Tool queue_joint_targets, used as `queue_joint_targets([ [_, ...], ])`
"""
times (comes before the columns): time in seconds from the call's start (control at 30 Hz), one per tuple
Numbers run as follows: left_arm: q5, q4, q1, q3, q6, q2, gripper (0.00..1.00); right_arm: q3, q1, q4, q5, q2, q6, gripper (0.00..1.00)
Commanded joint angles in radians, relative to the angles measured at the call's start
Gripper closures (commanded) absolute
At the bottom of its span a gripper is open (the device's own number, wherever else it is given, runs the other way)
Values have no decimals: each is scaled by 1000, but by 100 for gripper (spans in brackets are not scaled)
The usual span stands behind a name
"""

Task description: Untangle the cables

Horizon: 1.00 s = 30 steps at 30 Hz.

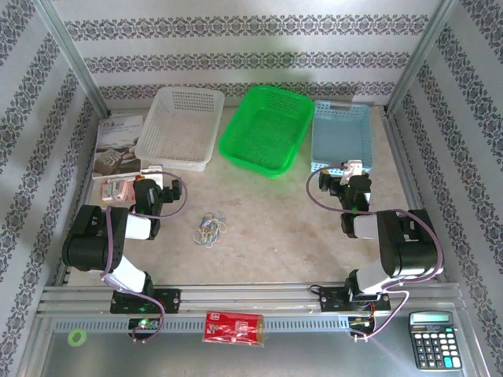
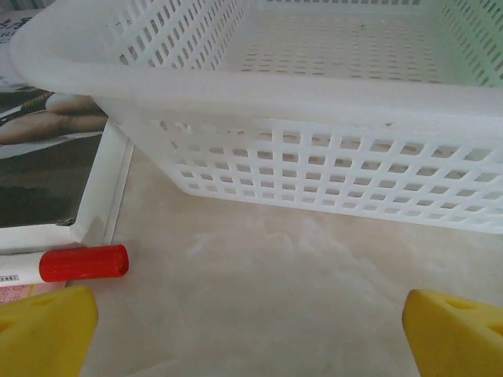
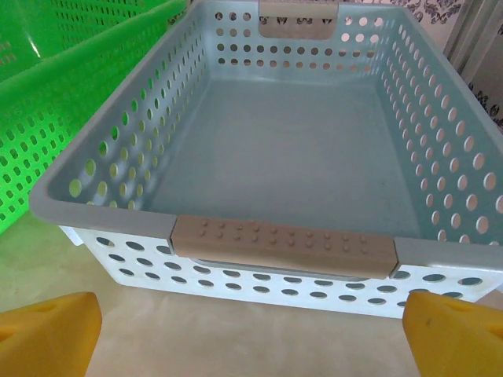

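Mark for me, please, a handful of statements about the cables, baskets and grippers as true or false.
The cables lie heaped on the table, outside the baskets. True.
A cable lies in the blue basket. False: nothing lies in it.
The left gripper is shut on a cable. False: it is open, facing the white basket.
The right gripper is open. True.
The green basket stands between the white and blue ones. True.

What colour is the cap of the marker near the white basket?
The cap is red; the left wrist view shows it best.
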Motion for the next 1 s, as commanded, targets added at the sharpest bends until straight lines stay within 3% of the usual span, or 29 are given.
queue_joint_targets([
  [0.0, -8, 60, -1, 23, 12, 17, 0, 22, 11, 38, -24, 13, -13, 2],
  [0.97, 4, 57, 6, 23, 9, 16, 0, 28, -3, 27, -29, 16, 5, 2],
])
